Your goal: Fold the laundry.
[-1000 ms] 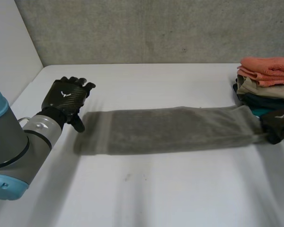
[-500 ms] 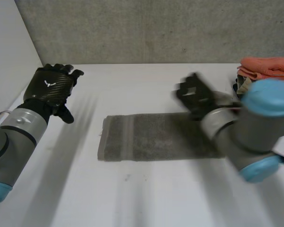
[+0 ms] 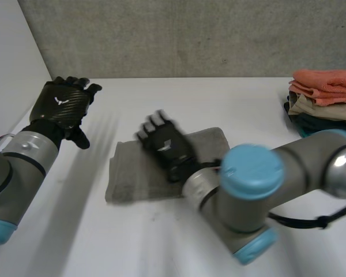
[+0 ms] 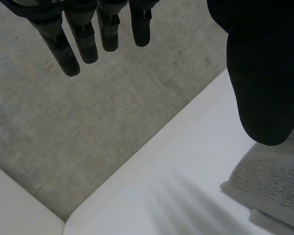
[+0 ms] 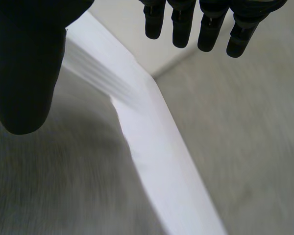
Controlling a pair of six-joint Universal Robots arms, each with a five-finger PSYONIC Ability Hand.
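Grey towel (image 3: pixel 126 176) beneath right hand (image 3: pixel 166 148)

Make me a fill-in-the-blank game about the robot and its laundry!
1. The towel on the white table is ____ in colour.
2. The right hand is over the ____.
3. The left hand has straight fingers and holds ____.
4. The pile of folded laundry sits on the robot's ____ side.
Missing words: grey, towel, nothing, right.
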